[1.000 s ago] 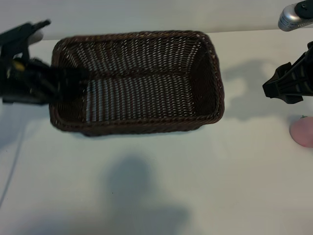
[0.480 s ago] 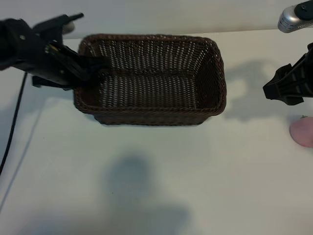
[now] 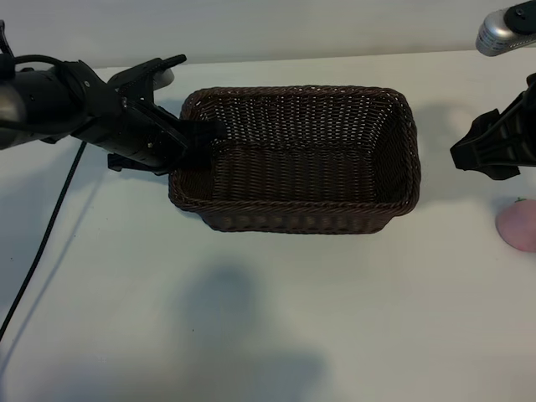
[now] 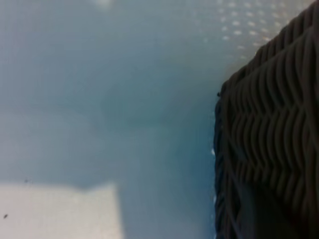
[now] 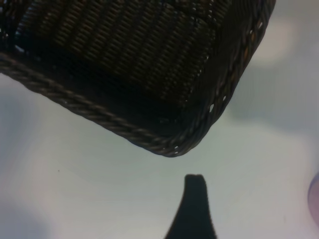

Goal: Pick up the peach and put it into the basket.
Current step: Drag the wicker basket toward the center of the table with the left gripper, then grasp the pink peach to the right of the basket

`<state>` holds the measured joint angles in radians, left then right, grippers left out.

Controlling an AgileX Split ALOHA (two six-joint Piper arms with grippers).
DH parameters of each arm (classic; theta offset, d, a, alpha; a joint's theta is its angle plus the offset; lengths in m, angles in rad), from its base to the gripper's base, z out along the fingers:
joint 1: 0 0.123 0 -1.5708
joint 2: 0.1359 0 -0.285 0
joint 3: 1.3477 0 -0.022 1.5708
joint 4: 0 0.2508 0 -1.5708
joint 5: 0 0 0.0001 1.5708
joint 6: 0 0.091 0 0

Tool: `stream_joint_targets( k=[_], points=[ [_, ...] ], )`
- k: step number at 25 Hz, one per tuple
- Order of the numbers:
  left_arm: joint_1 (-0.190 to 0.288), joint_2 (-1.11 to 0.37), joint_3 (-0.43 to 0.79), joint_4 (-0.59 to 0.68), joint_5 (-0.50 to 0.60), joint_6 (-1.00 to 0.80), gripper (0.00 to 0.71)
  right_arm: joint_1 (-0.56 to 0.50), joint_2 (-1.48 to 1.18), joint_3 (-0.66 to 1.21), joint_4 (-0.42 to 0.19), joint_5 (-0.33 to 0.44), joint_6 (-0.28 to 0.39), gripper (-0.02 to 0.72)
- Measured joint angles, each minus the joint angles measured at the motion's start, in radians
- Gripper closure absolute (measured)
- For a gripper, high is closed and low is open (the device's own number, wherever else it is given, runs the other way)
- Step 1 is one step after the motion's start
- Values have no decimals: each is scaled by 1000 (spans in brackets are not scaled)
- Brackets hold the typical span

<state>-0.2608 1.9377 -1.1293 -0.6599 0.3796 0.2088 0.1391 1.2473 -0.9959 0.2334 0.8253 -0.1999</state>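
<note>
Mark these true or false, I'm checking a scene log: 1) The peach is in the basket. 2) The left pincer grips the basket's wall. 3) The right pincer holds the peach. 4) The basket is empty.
1) False: the peach lies on the table, right of the basket.
2) True: the left pincer is closed on its left wall.
3) False: the right pincer is open, holding nothing.
4) True.

Basket [image 3: 301,159]: dark brown woven wicker, rectangular, rounded corners, braided rim; upright, open side up, nothing inside. Peach [image 3: 517,226]: pale pink, round, partly cut off at frame edge; well apart from basket, beyond its right short end.
</note>
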Motion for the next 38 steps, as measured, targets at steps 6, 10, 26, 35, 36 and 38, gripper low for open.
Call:
stream_joint_targets(
  k=[6, 10, 26, 35, 36, 38],
  points=[
    [0, 4, 0, -6, 0, 7, 532, 0, 0, 0, 0, 0, 0, 122],
    [0, 4, -1, -23, 8, 6, 345, 0, 0, 0, 0, 0, 0, 122],
    [0, -235, -6, 281, 144, -167, 19, 0, 0, 0, 0, 1, 0, 122],
    [0, -495, -8, 607, 296, -261, 52, 0, 0, 0, 0, 2, 0, 122],
    [0, -530, -8, 631, 325, -262, 56, 0, 0, 0, 0, 2, 0, 122],
    [0, -593, -8, 674, 373, -262, 64, 0, 0, 0, 0, 2, 0, 122]
  ],
)
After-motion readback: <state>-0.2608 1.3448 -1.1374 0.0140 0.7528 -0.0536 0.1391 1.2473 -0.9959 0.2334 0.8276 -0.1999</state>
